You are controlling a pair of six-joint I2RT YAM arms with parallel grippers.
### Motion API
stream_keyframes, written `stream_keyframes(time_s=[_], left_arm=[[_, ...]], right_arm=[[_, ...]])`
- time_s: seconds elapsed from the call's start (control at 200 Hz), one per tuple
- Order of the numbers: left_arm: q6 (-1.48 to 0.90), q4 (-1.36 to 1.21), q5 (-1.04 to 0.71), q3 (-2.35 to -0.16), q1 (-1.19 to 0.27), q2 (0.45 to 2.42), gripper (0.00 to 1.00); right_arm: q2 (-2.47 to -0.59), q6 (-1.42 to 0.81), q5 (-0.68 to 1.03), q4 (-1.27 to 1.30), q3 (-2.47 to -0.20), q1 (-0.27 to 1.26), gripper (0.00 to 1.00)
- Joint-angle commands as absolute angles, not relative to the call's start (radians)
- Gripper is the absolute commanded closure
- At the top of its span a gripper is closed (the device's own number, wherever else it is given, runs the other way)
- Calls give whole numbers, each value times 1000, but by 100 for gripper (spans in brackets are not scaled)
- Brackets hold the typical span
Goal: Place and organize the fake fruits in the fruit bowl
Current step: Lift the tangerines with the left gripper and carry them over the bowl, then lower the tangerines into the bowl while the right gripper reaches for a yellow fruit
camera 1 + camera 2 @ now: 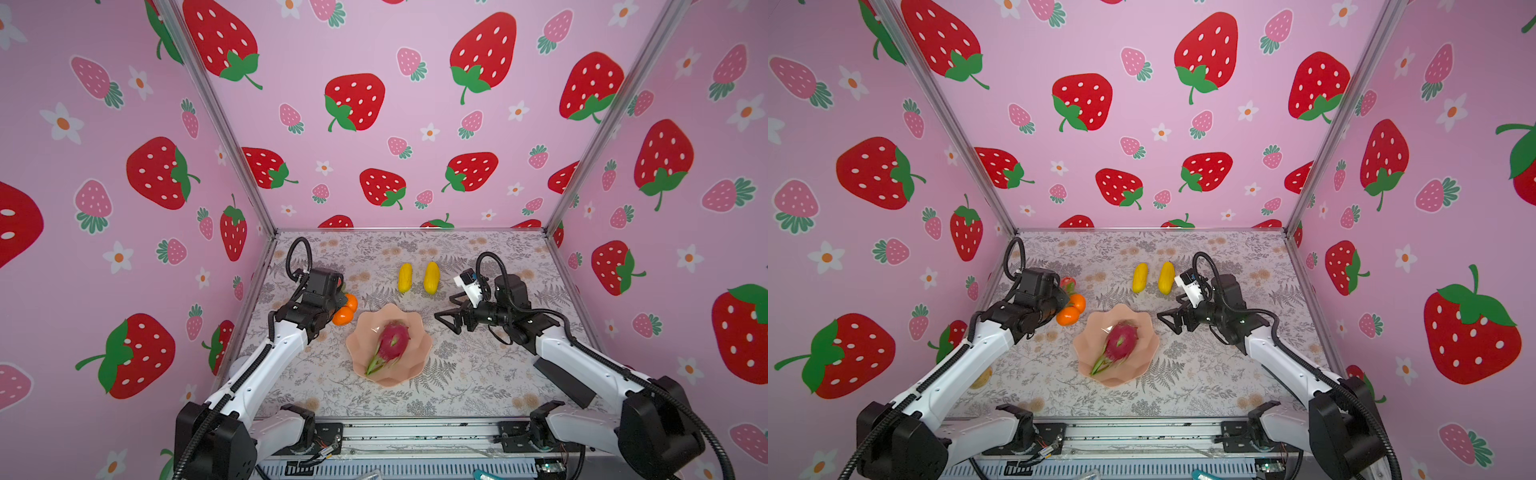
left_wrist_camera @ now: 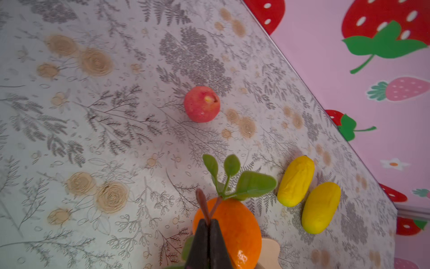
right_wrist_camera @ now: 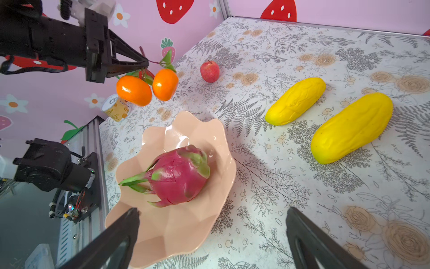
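Left gripper (image 3: 145, 63) clamps two small oranges (image 3: 133, 90) by their twig (image 2: 202, 202) just beside the fruit bowl (image 3: 176, 228) holding a dragon fruit (image 3: 179, 174); right gripper (image 3: 213, 210) gapes empty nearby.

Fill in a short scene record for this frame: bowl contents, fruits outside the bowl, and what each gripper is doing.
in bowl: dragon fruit, lying on its side in the fruit bowl
on table: two yellow fruits side by side, clear of the bowl; small red-pink fruit on its own
left gripper: shut on the twig of the oranges, beside the bowl
right gripper: open, holding nothing, near the bowl
not yet in bowl: oranges, yellow fruits, red-pink fruit
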State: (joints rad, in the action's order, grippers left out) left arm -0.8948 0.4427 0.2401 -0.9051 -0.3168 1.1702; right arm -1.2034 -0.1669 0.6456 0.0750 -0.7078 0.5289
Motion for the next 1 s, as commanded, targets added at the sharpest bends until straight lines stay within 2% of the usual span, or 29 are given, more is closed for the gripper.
stream_keyframes(time_s=[0.0,0.12,0.24,0.655,0.785,0.805,0.996], left_arm=[[-718,316,226,-873,-376,1192,100],[-704,234,208,-835,-435,1225,100],[-718,233,273,-808,-499,1222,100],[-834,278,416,-634,-633,1098,100],[-833,269,418,-621,-638,1105,95],[-830,268,415,-623,-638,1107,90],[-775,290,392,-651,-644,1130,71]], right_arm=[[-1181,-173,685,67,-721,531,1],[-1176,-176,687,62,-724,534,1],[-1166,-174,676,49,-726,537,1],[-1191,-164,689,52,-741,540,1],[-1225,-180,650,48,-766,540,1],[-1234,-187,639,45,-773,540,1],[-1374,-360,434,44,-866,505,1]])
